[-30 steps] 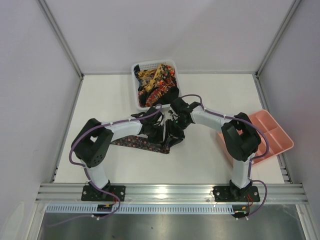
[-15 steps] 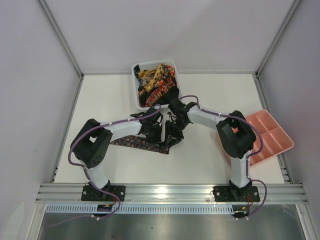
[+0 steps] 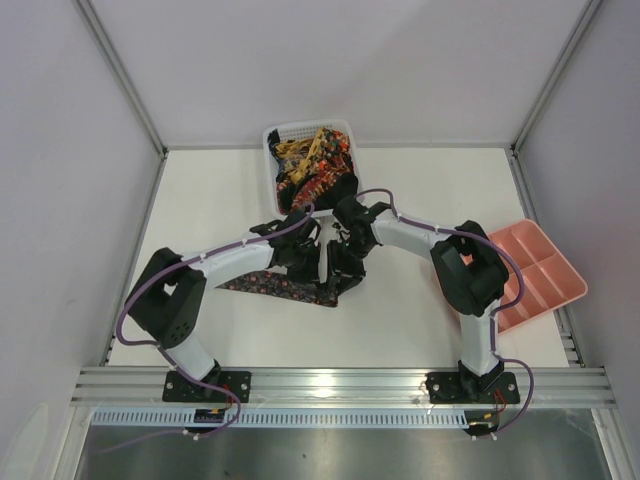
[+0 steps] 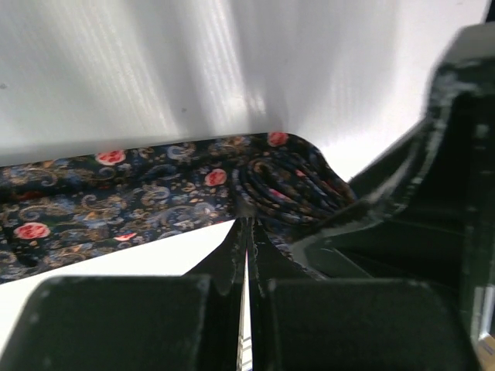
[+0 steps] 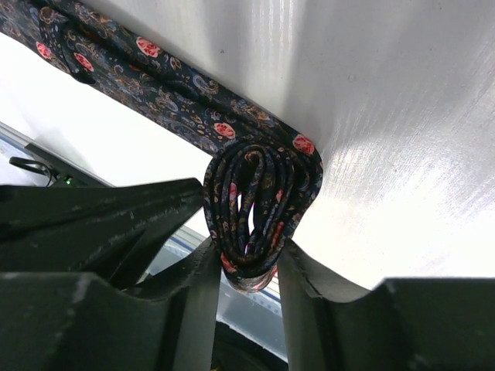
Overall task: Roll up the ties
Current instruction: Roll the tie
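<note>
A dark paisley tie [image 3: 265, 284] with red flowers lies flat on the white table [image 3: 420, 320], its right end wound into a roll [image 5: 261, 202]. My right gripper [image 5: 249, 259] is part open around that roll, one finger on each side. The flat length of the tie [image 5: 147, 81] runs off to the upper left in the right wrist view. My left gripper [image 4: 246, 215] is shut, its tips touching the roll [image 4: 292, 182] where it meets the flat tie [image 4: 100, 197]. I cannot tell whether they pinch any fabric. In the top view both grippers, left [image 3: 318, 264] and right [image 3: 346, 262], meet over the roll.
A white mesh basket [image 3: 271, 138] at the back middle holds several more patterned ties [image 3: 312, 165]. A pink compartment tray [image 3: 545, 270] sits at the table's right edge, next to the right arm's elbow.
The left arm's elbow has dropped and swung out to the left. The right arm's elbow has edged left. Both grippers stay at the roll.
</note>
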{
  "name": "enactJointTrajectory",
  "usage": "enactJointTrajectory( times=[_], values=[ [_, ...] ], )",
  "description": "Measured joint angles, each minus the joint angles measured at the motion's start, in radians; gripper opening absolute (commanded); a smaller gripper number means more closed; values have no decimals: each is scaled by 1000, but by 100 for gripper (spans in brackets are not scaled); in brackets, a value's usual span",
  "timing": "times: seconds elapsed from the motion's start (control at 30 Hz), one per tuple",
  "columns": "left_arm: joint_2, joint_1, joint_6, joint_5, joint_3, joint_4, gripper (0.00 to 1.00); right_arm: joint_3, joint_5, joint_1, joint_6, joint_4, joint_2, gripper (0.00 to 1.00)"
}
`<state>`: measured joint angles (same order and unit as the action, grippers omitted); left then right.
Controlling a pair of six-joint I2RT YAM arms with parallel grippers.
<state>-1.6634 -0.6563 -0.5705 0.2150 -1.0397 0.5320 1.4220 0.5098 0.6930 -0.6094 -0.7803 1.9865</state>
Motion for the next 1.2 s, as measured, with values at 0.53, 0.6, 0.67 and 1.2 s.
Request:
enactJointTrajectory(
  times=[0.53, 0.6, 0.67, 1.2],
  values=[
    [-8, 11, -5, 42, 0, -28, 1, 28, 21, 5, 5, -11, 2, 57],
    [-9, 14, -5, 42, 0, -29, 1, 28, 25, 5, 8, -11, 2, 57],
    [-12, 16, -5, 42, 0, -29, 1, 28, 29, 5, 8, -12, 2, 57],
    [-20, 18, -3, -11, 0, -2, 1, 35, 54, 5, -7, -5, 2, 28]
  ],
)
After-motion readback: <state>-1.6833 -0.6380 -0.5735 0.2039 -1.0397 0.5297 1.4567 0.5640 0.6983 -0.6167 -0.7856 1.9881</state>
